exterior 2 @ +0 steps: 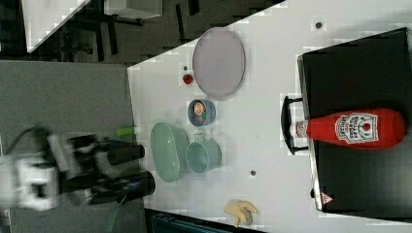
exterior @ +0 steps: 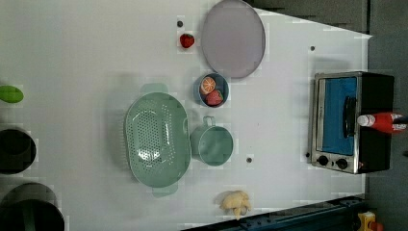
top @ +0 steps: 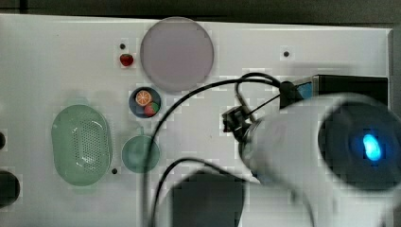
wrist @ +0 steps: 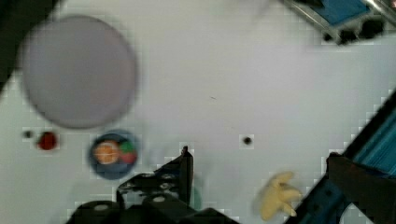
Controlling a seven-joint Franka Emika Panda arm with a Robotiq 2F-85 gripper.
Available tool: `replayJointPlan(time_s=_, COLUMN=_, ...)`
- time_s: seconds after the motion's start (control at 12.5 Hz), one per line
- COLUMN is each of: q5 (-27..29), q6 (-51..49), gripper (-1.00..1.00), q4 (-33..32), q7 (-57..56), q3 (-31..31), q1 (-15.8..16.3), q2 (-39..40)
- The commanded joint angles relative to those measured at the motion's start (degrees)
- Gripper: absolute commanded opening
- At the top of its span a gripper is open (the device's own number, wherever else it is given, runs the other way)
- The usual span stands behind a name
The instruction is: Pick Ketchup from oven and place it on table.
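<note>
Overhead, the Ketchup (exterior 2: 357, 128), a slim glossy red squeeze bottle with a white cap and a white-and-red label, lies on its side on the flat black top of the oven (exterior 2: 359, 63), its cap over the door's bar handle. Boxy, with a steel frame, blue-tinted glass and black knobs, the oven stands at one end of the smooth white table (exterior: 72, 57). Mid-tabletop are a round lilac plate (exterior: 233, 38), a small strawberry (exterior: 187, 40), a blue bowl (exterior: 212, 90) of toy fruit, a perforated green colander (exterior: 156, 139) and a green cup (exterior: 214, 144); a pale yellow lumpy object (exterior: 235, 202) lies near the tabletop's edge. In the top view the white arm (top: 302, 142) and black cables overlie the oven's end of the table. The gripper (wrist: 257, 161) hangs with fingers spread wide, empty, above bare tabletop, well apart from the bottle.
</note>
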Motion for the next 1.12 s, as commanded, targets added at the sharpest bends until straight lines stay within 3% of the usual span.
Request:
replayJointPlan(time_s=0.08, q5=-0.1, q6=7.3, gripper=1.0, q4=1.4, q7=-1.3, q3=-9.4, q1=-2.2, q2=2.3)
replayJointPlan(time_s=0.8, q5=0.1, q6=30.5, gripper=1.0, q4=2.1, q7=-1.3, q3=-25.1, q1=-4.0, q2=20.3)
replayJointPlan(time_s=1.12, q5=1.7, q6=32.6, gripper=1.0, q4=2.2, q7=-1.3, q3=-26.9, q1=-5.0, q2=26.1)
